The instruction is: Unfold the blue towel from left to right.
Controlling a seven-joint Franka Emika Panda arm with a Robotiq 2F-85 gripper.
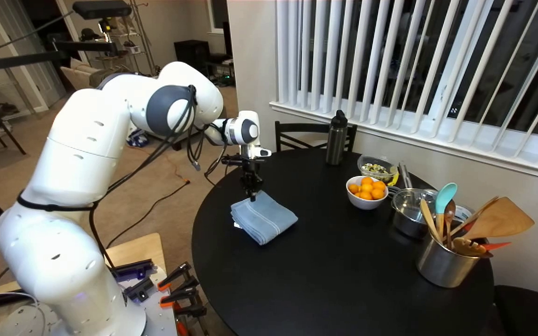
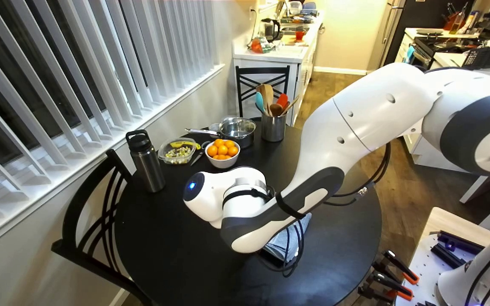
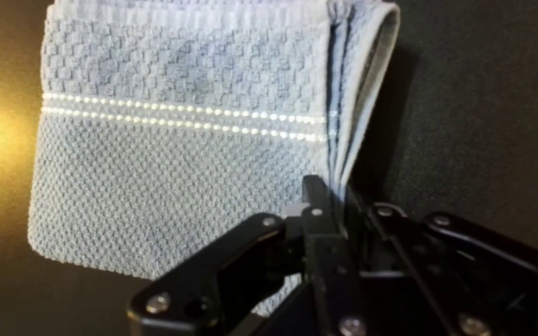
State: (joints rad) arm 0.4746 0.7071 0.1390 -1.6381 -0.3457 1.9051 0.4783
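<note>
My black hand (image 3: 333,186) is clamping the layered edge of a folded blue towel (image 1: 271,218), fabric pinched between its fingers (image 3: 315,191), on a dark round counter (image 1: 343,275). The towel is lying near the counter's rim, on the side toward my base (image 1: 82,298), its layers stacked in a flat bundle. In the wrist view, two beaded white stripes (image 3: 189,108) are running across the cloth to the gripped side; there the outer layers are standing apart in a narrow loop beyond my fingertips, one finger sitting on either side of the pinched edge. In an exterior view, my white arm (image 1: 80,140) is leaning over the counter's edge and my hand is pointing down at the towel; in an exterior view, my forearm (image 2: 262,236) is blocking most of the cloth and all of my hand.

In both exterior views, and well apart from the towel, a white bowl (image 1: 364,204) is holding oranges (image 1: 367,188) beside a clear container (image 2: 177,162) of yellow and green food. A steel pot (image 1: 407,225) is sitting near the bowl, and just beside the pot a metal canister (image 1: 442,270) is carrying wooden, teal and red utensils (image 1: 502,219). A dark metal bottle (image 1: 336,142) is standing upright near a black chair (image 1: 297,127); white vertical blinds (image 2: 177,46) are hanging behind. Black clamps (image 1: 175,276) with orange tips are sitting beside my base.
</note>
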